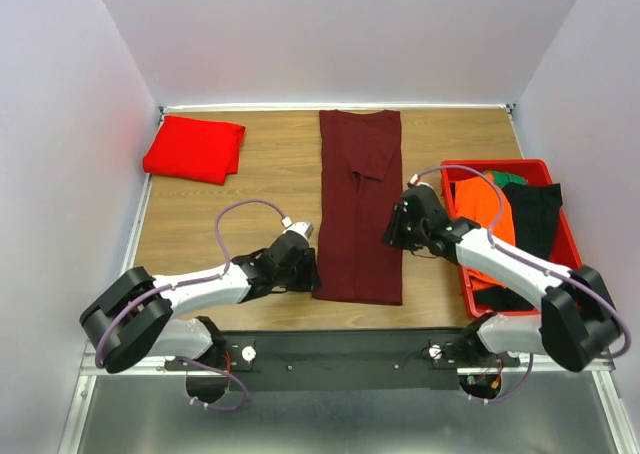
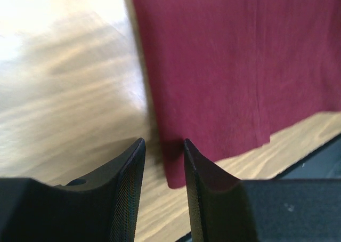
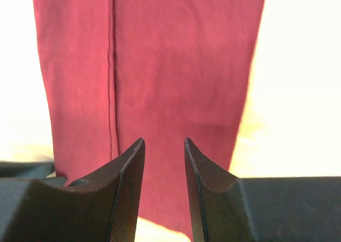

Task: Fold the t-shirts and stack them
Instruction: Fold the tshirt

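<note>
Roughly, maroon shirt (image 1: 361, 209) btwn L fingers (image 2: 125, 196), R fingers (image 3: 125, 196)

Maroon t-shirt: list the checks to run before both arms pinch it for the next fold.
1. maroon t-shirt lies flat as a long strip: ok.
2. left gripper open, the shirt's near-left corner just ahead of it: ok.
3. right gripper open above the cloth: ok.
4. Grippers level with each other along the strip: not ok, the right one sits farther from the near hem.
5. Folded red t-shirt lies apart from the strip: ok.
</note>
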### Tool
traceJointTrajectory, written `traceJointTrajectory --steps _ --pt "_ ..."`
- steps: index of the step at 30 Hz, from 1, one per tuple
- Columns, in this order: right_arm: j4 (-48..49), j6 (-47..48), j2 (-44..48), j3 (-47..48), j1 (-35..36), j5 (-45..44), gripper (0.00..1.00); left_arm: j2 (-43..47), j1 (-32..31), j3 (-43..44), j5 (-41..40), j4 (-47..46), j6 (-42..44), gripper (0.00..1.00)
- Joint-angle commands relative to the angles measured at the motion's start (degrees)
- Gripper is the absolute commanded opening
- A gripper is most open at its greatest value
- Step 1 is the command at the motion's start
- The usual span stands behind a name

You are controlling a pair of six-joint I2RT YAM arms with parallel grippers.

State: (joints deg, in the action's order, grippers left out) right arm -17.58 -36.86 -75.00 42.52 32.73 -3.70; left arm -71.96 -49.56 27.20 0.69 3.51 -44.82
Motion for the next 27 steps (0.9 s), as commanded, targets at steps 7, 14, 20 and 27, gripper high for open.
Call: traceJointTrajectory --steps 7,14,20,27 --pt "-10.4 -5.4 9.0 -6.2 -0.1 6.1 0.43 -3.7 -3.2 -2.5 6.2 -3.1 -1.4 0.39" --pt "-16.5 -6.7 11.1 -8.6 -0.1 8.6 0.51 -4.1 -3.7 -2.8 8.5 -1.1 -1.8 0.19" --pt "-19.4 -7.4 12.2 -10.7 -0.1 11.0 0.52 -2.8 -4.0 -2.1 9.0 0.3 -1.5 0.12" --pt "-19.6 -9.5 13.7 -14.3 0.7 14.3 0.48 -1.9 -5.3 -2.7 9.0 0.6 -2.6 0.01"
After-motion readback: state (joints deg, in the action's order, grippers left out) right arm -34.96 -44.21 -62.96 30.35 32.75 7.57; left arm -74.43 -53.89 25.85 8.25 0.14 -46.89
